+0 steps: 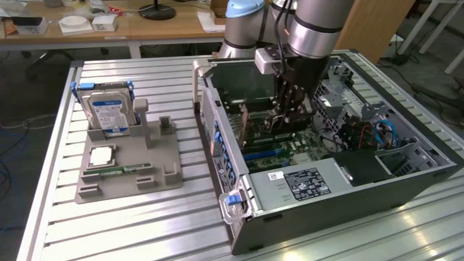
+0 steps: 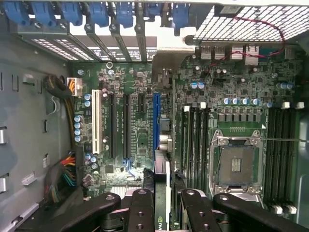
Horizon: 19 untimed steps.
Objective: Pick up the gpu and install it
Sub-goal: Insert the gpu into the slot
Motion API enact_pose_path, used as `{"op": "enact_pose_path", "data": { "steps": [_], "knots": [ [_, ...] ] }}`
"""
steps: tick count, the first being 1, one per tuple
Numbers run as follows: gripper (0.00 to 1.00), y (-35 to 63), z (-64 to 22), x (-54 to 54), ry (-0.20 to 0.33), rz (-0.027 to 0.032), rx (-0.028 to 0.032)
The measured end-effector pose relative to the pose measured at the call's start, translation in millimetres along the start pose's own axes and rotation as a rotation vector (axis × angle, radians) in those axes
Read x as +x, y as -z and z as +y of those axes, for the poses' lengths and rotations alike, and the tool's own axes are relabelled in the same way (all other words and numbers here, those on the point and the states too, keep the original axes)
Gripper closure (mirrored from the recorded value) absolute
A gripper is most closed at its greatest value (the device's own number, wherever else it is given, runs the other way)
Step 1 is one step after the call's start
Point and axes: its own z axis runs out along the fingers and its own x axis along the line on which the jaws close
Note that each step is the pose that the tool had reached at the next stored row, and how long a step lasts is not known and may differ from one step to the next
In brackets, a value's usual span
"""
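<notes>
Inside the open computer case (image 1: pixel 406 179), my gripper (image 1: pixel 285 120) reaches down over the motherboard (image 1: pixel 290 144). It is shut on the gpu (image 2: pixel 165 193), which the wrist view shows edge-on between the two black fingers (image 2: pixel 141 212). The card's silver bracket (image 2: pixel 166 63) is well away from the case's rear slot openings. The card runs just beside the long blue slot (image 2: pixel 156 125) and looks close to the board; whether it is seated I cannot tell. In the exterior view the gpu (image 1: pixel 259 126) stands on edge below the wrist.
A grey fixture plate (image 1: pixel 127 174) on the slatted table holds a hard drive (image 1: pixel 108 111) upright, a processor (image 1: pixel 100 156) and a memory stick (image 1: pixel 108 171). Cables (image 2: pixel 63 174), memory slots (image 2: pixel 195 140), the processor socket (image 2: pixel 239 164) and blue latches (image 2: pixel 99 12) crowd around the card.
</notes>
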Motion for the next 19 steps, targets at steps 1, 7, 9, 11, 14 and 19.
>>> {"op": "enact_pose_path", "data": {
  "steps": [1,7,9,11,14,19],
  "knots": [
    [0.74,-0.8,0.3,0.0,-0.005,0.0002,0.0013],
    [0.74,-5.3,6.4,0.4,-0.019,0.0005,0.0038],
    [0.74,-6.4,8.9,0.6,-0.021,0.0006,0.0038],
    [0.74,-7.5,10.3,1.3,-0.022,0.0006,0.0038],
    [0.74,-12.1,12.6,2.6,-0.026,0.0011,0.0039],
    [0.74,-15.8,15.5,5.2,-0.027,0.0010,0.0039]
  ]
}}
